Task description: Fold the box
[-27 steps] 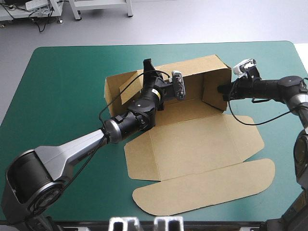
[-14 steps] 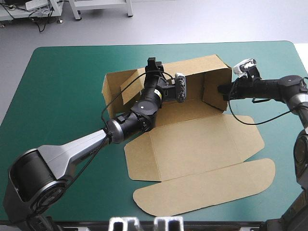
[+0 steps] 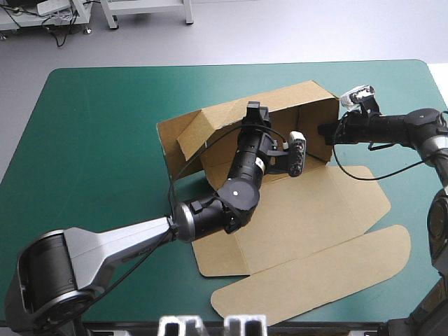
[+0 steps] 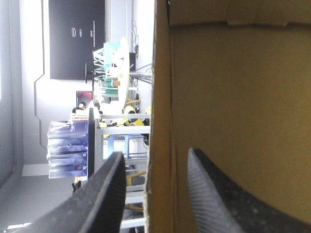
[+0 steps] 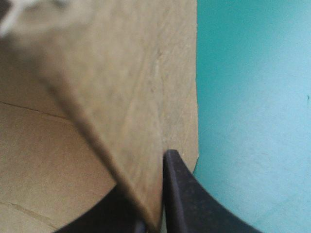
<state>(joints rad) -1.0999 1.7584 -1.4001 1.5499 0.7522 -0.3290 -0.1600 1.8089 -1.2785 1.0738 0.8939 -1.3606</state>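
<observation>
The brown box lies partly raised on the teal-green cover. Its back wall stands up, and its lid lies flat toward the front edge. My left gripper reaches over the box floor and is half open around the back wall's top edge. In the left wrist view that wall runs edge-on between the black fingers. My right gripper is shut on the upright right side wall. The board fills the left part of its wrist view, one finger on the outer face. The left side flap leans inward.
A wide stretch of teal-green cover lies to the left of the box. The lid's rounded flap reaches close to the table's front edge. The right arm comes in along the table's right edge.
My left gripper has slid right along the back wall. The box has shifted and turned to the right with it, and the left flap has swung further inward. The right gripper has barely moved.
</observation>
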